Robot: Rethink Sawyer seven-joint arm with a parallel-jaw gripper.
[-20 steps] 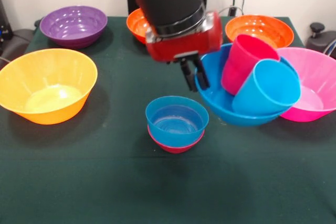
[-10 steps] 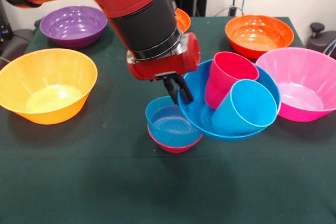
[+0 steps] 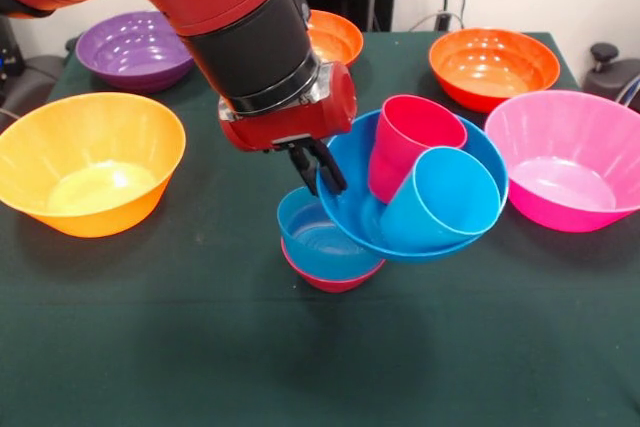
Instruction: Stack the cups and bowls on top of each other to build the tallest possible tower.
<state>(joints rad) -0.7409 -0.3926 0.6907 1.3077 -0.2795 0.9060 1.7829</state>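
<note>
The mid-sized blue bowl is being held aloft, tilted toward the camera, by the tool, which is clenched on its rim at the side nearest the arm; one finger appears to be inside the wall and one outside. Two cups are being carried loose in it: the crimson red cup leaning upright against the far wall, and the light blue cup lying on its side with its mouth facing outward, touching the red one. Directly beneath the bowl's lower edge, the small blue bowl is sitting nested in the small red bowl on the dark green worktop.

All the pieces are being judged thin, glossy, rigid plastic: light, smooth and slippery, with faint ribbing on the bowl walls. A rim pinch is judged the only workable hold on such a wide bowl, yet it is leaving the load cantilevered, so the cups are likely being kept in only by the tilt and may slide or roll out.

The yellow-orange bowl, purple bowl, two orange bowls and pink bowl are standing apart, upright and empty
</note>
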